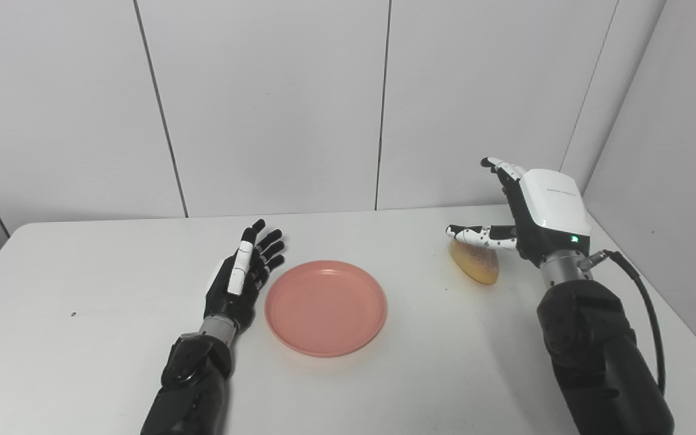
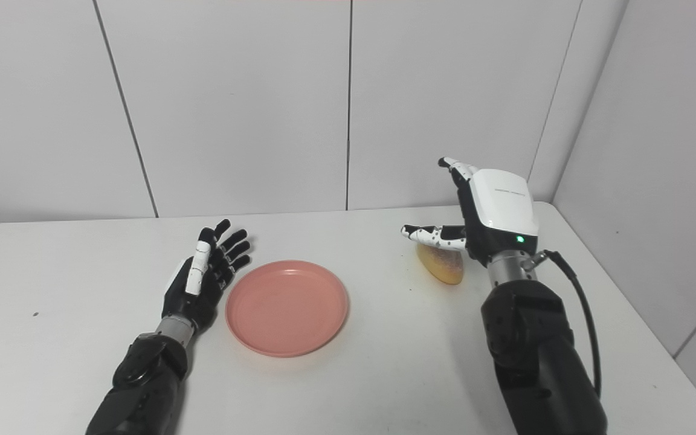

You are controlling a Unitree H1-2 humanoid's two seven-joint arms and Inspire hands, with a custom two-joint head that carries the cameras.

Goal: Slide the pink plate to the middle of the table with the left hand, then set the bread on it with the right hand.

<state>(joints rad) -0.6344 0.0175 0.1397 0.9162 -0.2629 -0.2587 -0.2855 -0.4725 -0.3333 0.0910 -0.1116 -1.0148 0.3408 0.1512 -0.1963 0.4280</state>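
Here, left hand (image 1: 240, 279) beside pink plate (image 1: 325, 307), right hand (image 1: 526, 211) over bread (image 1: 476, 262), fingers spread.

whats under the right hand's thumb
The bread lies on the table under the open right hand. The thumb crosses its top edge, so that part is hidden.

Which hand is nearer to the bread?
Right. The right hand is open just above the bread. The left hand is far off, beyond the plate.
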